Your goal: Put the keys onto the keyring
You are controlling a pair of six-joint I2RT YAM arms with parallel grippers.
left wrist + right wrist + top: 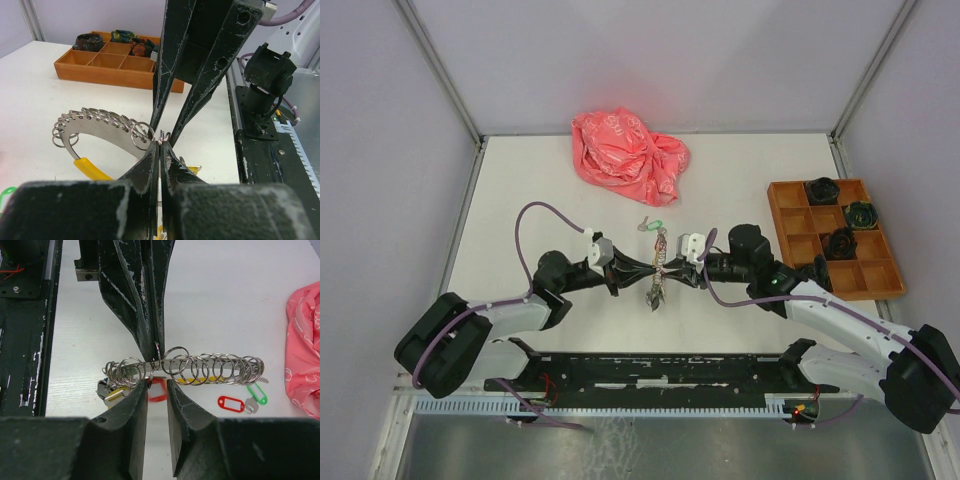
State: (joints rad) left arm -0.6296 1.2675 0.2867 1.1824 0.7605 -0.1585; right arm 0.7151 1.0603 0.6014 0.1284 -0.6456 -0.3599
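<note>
**Nose to nose over the keyring at mid-table**

Nearest, along the black rail [650, 370] at the table's [520, 180] near edge: both bases, set wide apart. From there, the left arm [510, 315] and right arm [840, 320] swung inward and kept low, wrists level, converging at mid-table.

At the meeting point, the left gripper [160, 150] clenched tight, fingers flush together, pinching a wire loop of the keyring [210, 367]. Opposite, almost tip to tip with it, the right gripper [157, 387] released: fingers parted by a clear gap, grasping nothing, with a red tag [157, 392] hanging from the keyring showing through that gap.

Between the two, the keyring strung crosswise with a long row of small split rings, yellow tags beneath. Cannot tell whether its hanging end touches the tabletop.

Just beyond, loose on the table and apart from the keyring: the keys [651, 225], one red-tagged, one green-tagged, lying side by side.

Farther back, near the rear edge: a crumpled pink bag [630, 155]. Off to the right, close beside the right forearm: a wooden tray [790, 220] with dark bundles [840, 241] in four compartments.

Bare tabletop left of the left arm and behind the keys up to the bag. Walls closing in on the left, right and rear.
</note>
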